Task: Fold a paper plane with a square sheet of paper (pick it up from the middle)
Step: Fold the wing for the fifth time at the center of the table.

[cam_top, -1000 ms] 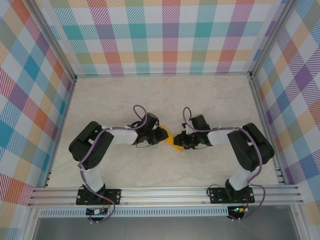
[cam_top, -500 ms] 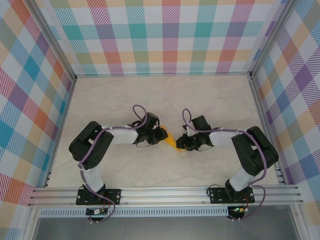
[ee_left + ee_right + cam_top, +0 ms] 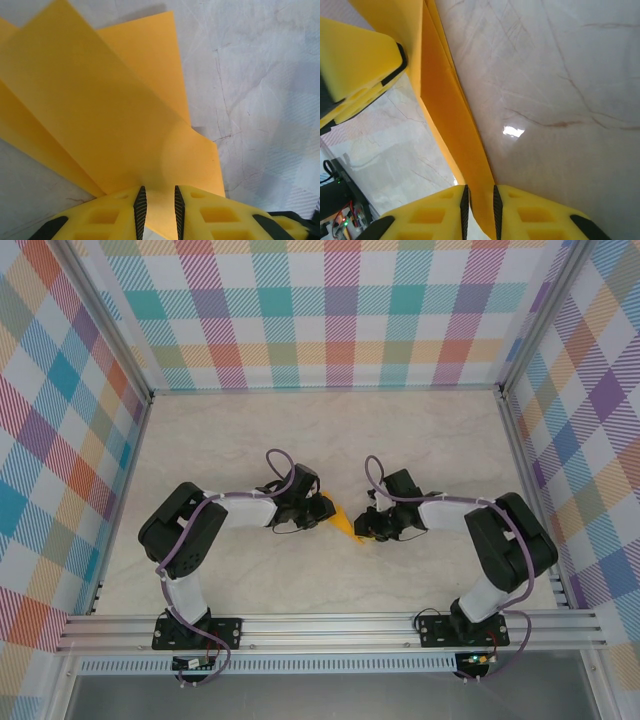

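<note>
The pale, marble-veined table (image 3: 300, 430) has the orange paper (image 3: 345, 522) over its middle, contact unclear.

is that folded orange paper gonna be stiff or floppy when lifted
Probably floppy: the folded orange paper fans into thin loose layers beyond the left gripper. Likely light; may tear if the right gripper pinches it and pulls away.

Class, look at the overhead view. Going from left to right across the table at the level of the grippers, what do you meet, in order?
left arm's elbow → left gripper → orange paper → right gripper → right arm's elbow
</note>
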Tool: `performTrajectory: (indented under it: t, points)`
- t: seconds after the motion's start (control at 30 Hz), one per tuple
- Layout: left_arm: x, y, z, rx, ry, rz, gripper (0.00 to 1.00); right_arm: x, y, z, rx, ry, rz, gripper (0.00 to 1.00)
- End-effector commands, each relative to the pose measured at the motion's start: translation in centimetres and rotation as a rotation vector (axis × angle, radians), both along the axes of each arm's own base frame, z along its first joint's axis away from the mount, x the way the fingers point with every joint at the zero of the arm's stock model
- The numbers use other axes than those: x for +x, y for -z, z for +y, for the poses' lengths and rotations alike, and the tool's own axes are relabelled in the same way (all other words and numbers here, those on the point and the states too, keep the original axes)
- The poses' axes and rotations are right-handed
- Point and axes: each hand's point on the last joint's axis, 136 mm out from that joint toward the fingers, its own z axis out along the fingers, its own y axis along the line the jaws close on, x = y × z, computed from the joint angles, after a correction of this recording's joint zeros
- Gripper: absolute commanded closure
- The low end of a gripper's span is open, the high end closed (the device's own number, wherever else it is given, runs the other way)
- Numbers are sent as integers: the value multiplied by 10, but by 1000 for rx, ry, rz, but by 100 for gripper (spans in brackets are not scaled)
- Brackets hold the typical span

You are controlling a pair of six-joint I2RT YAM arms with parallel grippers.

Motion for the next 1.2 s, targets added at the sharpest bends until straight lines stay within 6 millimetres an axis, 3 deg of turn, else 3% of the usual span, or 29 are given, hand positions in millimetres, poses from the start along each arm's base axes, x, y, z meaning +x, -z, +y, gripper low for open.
performTrajectory:
  t: [0.0,0.23,0.37,0.47,0.7,1.17]
  points:
    - [-10,28,19,120,-26,69,74,8,-25,-4,-49,17,-66,76]
    - [-11,32,19,128,-28,87,74,5,-32,18,-99,-46,-108,78]
    - [-11,33,19,130,-29,91,75,-1,-25,45,-98,-117,-80,81]
    - [-12,34,20,136,-31,95,75,5,-19,50,-105,-109,-65,83]
    - [-13,36,23,150,-32,100,74,7,1,39,-162,-79,-17,85]
    - [-14,41,28,178,-42,111,75,-7,29,9,-236,-60,46,86]
